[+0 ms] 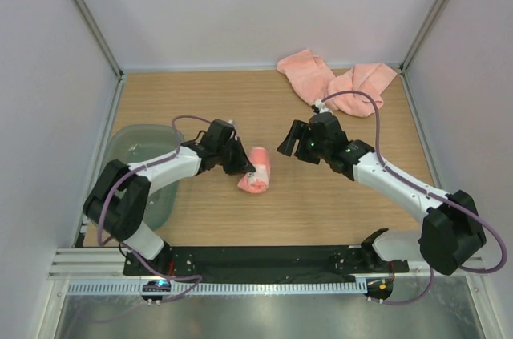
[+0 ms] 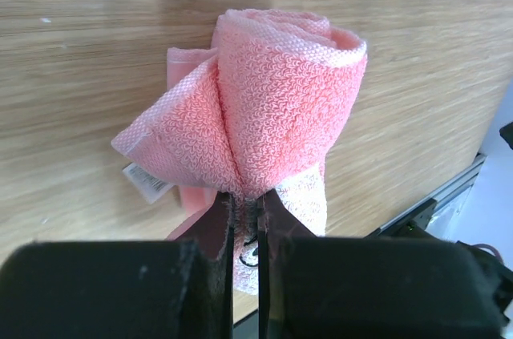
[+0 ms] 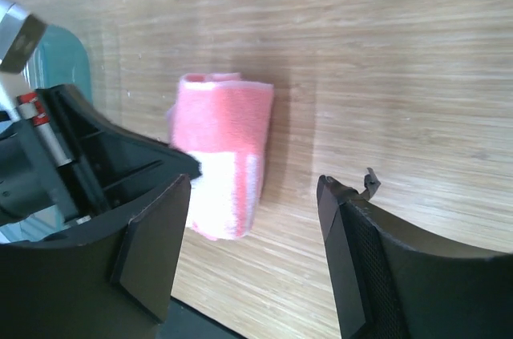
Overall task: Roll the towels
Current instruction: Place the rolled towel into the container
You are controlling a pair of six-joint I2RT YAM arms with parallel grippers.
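Note:
A rolled salmon-pink towel (image 1: pixel 256 171) lies on the wooden table near the middle; it also shows in the left wrist view (image 2: pixel 280 106) and the right wrist view (image 3: pixel 224 147), with its paler band toward the near end. My left gripper (image 1: pixel 247 164) is shut on the roll's edge, its jaws pinching the cloth (image 2: pixel 244 203). My right gripper (image 1: pixel 286 140) is open and empty, to the right of the roll and apart from it (image 3: pixel 252 195). Two unrolled towels lie crumpled at the far right: one towel (image 1: pixel 305 70) and a second towel (image 1: pixel 365 82).
A translucent grey-green plastic tray (image 1: pixel 140 151) stands at the left, under the left arm; its corner shows in the right wrist view (image 3: pixel 68 54). White walls close the far and side edges. The black base rail (image 1: pixel 264 259) runs along the near edge.

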